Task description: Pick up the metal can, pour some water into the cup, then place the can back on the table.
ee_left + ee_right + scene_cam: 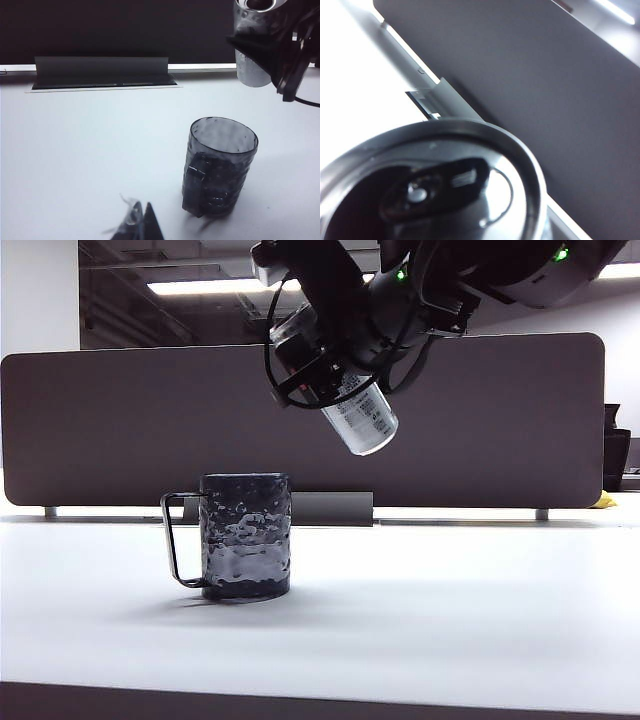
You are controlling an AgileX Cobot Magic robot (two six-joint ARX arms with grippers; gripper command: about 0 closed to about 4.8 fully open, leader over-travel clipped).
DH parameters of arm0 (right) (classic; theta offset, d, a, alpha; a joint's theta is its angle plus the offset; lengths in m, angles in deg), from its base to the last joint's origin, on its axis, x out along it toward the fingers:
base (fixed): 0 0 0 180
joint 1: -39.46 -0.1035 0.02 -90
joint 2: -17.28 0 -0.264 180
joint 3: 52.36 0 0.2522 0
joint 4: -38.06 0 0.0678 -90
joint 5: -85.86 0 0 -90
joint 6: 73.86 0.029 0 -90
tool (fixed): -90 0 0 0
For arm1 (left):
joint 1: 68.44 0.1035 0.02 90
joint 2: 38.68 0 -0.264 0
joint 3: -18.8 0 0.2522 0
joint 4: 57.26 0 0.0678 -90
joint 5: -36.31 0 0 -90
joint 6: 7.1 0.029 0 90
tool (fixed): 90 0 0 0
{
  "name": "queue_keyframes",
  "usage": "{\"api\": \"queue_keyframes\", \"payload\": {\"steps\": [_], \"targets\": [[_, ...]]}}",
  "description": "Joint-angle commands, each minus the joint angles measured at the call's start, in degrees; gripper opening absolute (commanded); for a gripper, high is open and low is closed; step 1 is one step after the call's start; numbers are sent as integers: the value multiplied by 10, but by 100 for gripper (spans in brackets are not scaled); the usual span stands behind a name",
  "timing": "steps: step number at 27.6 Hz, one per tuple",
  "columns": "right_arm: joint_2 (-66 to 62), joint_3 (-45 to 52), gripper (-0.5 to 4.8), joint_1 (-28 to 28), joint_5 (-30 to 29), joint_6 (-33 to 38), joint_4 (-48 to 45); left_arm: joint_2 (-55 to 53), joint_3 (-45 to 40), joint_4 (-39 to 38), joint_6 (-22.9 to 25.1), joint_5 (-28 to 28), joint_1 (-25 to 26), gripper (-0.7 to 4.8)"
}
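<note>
White tabletop stretches toward a dark grey divider panel. On it stands a dark smoky dimpled-glass mug, its broad flat handle pointing left. Above and right of the mug, the right gripper clamps a tall slim silver aluminium can, tilted in the air. Only the left gripper's dark fingertips show near the mug; it is closed.
</note>
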Motion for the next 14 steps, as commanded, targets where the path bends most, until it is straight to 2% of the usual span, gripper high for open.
{"api": "queue_keyframes", "payload": {"steps": [1,10,14], "targets": [[6,-4,242,2,36,58,-26,0,1,4,2,-1,1,-5],[14,14,242,15,47,194,-26,0,1,4,2,-1,1,-5],[20,40,242,21,47,225,-29,0,1,4,2,-1,1,-5]]}}
